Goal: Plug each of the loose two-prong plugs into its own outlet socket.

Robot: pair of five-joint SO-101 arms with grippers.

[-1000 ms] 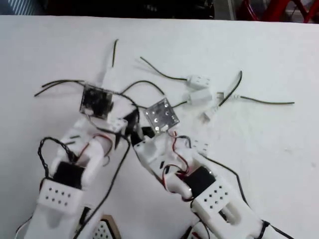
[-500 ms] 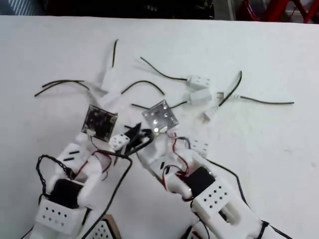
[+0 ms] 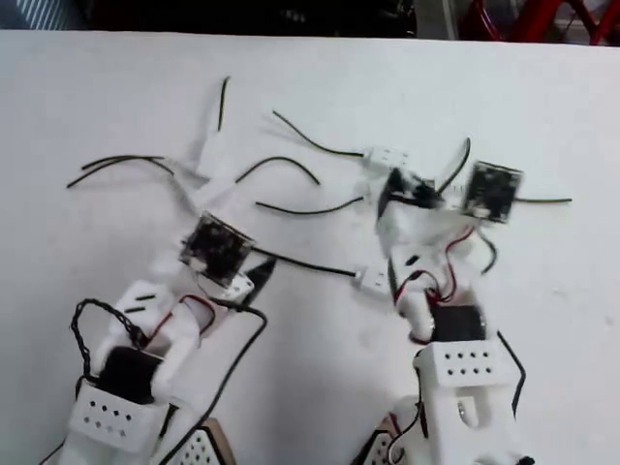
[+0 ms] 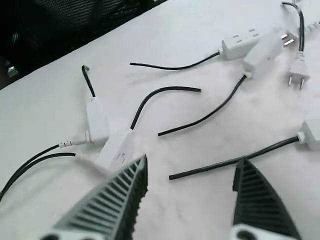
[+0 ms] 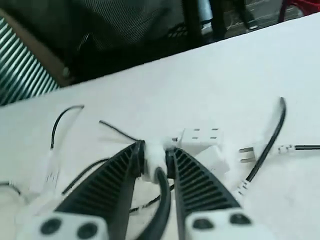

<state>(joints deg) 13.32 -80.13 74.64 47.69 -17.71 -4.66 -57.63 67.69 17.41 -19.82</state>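
Observation:
My right gripper (image 5: 155, 150) is shut on the cord end of a white two-prong plug (image 5: 216, 160), right beside a white outlet socket (image 5: 200, 135). From above, that gripper (image 3: 397, 189) sits just near of the socket (image 3: 387, 155). My left gripper (image 4: 192, 162) is open over bare table, with a black cord (image 4: 230, 161) lying between its fingers; it leads to a white connector (image 3: 371, 281). A second loose plug (image 4: 297, 77) lies beyond it. The left gripper (image 3: 254, 276) hangs at centre left.
Two white connectors joined end to end (image 4: 107, 137) lie at the far left with black cords trailing left (image 3: 116, 163). More loose cords (image 3: 291, 170) cross the table's middle. A cord (image 3: 538, 201) runs off to the right. The table's far edge (image 3: 310, 33) is close behind.
The right arm has swung from the table's centre to the far right and brought the plug it already held to the socket. The left arm has drawn back slightly.

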